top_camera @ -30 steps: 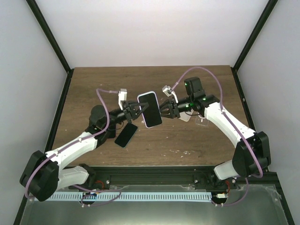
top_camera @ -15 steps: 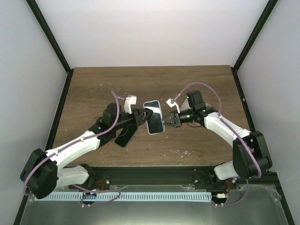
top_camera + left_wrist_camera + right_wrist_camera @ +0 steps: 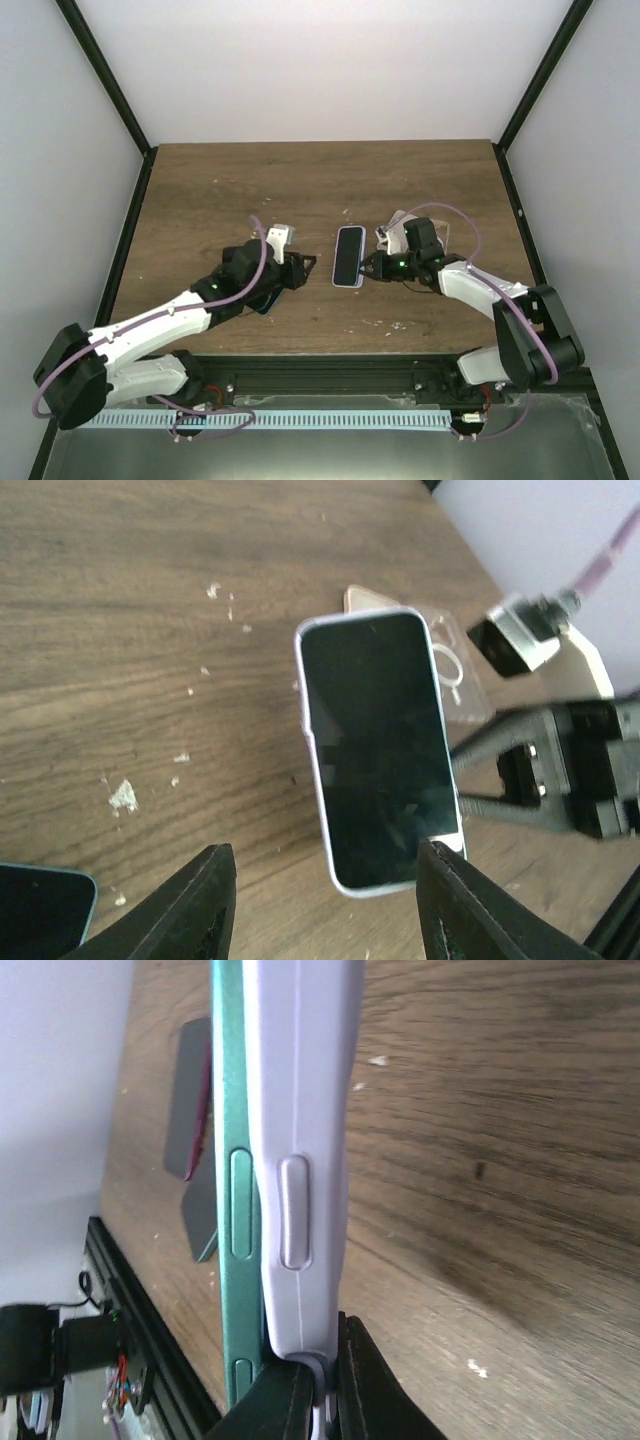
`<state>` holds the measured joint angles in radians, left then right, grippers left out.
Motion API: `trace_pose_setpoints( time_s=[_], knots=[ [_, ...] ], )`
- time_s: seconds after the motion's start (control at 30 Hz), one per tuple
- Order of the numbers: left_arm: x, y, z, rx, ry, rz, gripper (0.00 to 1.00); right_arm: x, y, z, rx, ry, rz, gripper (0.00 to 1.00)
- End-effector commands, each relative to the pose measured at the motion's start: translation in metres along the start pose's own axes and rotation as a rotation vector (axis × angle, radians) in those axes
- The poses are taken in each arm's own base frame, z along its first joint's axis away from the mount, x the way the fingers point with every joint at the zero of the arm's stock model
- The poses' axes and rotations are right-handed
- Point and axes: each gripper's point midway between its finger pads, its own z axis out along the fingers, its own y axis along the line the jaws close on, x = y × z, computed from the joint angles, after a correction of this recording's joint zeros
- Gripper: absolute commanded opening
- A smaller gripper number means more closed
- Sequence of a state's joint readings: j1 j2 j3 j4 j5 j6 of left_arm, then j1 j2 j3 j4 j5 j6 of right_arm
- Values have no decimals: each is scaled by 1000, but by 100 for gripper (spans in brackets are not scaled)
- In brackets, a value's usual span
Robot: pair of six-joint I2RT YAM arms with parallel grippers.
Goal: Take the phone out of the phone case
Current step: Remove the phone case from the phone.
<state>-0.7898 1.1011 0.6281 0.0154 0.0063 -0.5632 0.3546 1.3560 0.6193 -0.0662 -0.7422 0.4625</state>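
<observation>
Phone (image 3: 380, 750), dark screen up in its pale lavender phone case (image 3: 300, 1110), is lying low at the counter (image 3: 200, 190); whether it is touching the wood I cannot tell. The right fingers (image 3: 370, 1405) are pinching narrowly on the long side wall of the case, and a green edge of the phone is showing alongside the case wall just above them. The left fingers (image 3: 200, 910) are spreading wide and gripping nothing, with the phone just ahead of their tips. A 2nd dark phone (image 3: 40, 910) is lying beside the left fingers, apart from them.
</observation>
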Motion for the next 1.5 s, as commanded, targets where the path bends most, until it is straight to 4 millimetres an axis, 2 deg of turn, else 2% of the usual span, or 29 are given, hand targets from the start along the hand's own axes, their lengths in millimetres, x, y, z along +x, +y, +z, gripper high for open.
trace_pose_setpoints(
  time_s=[0.0, 0.17, 0.33, 0.5, 0.6, 0.8, 1.0, 1.37, 1.47],
  knots=[
    [18, -6, 11, -91, 44, 180, 50, -21, -9, 4, 40, -73, 65, 1],
    [41, -32, 32, -102, 105, 341, 50, -12, -31, 7, 115, -70, 134, 1],
    [61, -58, 56, -88, 136, 500, 52, -9, -35, 12, 117, -51, 167, 1],
    [80, -71, 79, -120, 181, 654, 54, -2, -49, 18, 162, -18, 222, 1],
    [90, -70, 90, -163, 207, 712, 53, -1, -50, 20, 160, -4, 231, 1],
    [105, -55, 107, -241, 243, 761, 41, 1, -50, 22, 149, 9, 238, 1],
    [117, -44, 118, -276, 271, 786, 39, 1, -51, 23, 147, 14, 242, 1],
    [110, -35, 129, -355, 218, 846, 39, 3, -47, 25, 118, 31, 242, 1],
    [105, -37, 133, -363, 194, 877, 35, 1, -45, 24, 114, 28, 239, 1]
  ],
)
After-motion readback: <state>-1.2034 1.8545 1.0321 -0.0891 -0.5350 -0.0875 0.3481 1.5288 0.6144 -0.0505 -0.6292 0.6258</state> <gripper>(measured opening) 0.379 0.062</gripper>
